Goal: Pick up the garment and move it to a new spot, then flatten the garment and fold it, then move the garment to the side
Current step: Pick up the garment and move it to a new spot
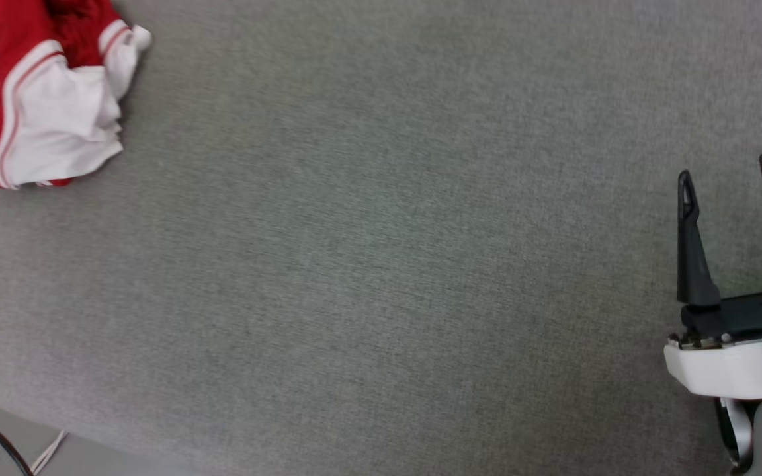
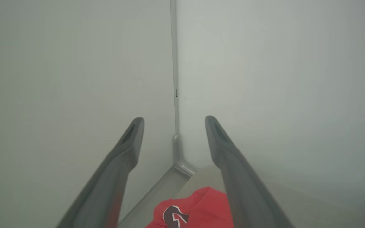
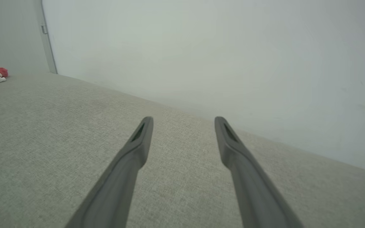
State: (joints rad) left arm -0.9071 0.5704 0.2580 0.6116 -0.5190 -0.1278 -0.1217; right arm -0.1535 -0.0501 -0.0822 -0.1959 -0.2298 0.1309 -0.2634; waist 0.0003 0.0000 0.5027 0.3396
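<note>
The shirt (image 1: 43,99) lies crumpled at the far left corner of the table (image 1: 381,264), neither flat nor folded. I judge that nothing of the task is done yet: pick-up, move, flattening, folding and setting aside are all left. My left gripper (image 2: 173,126) hovers near the shirt, jaws apart and empty, with red cloth showing low between them. My right gripper (image 1: 728,172) hovers well apart over bare table at the right, jaws apart, holding nothing.
</note>
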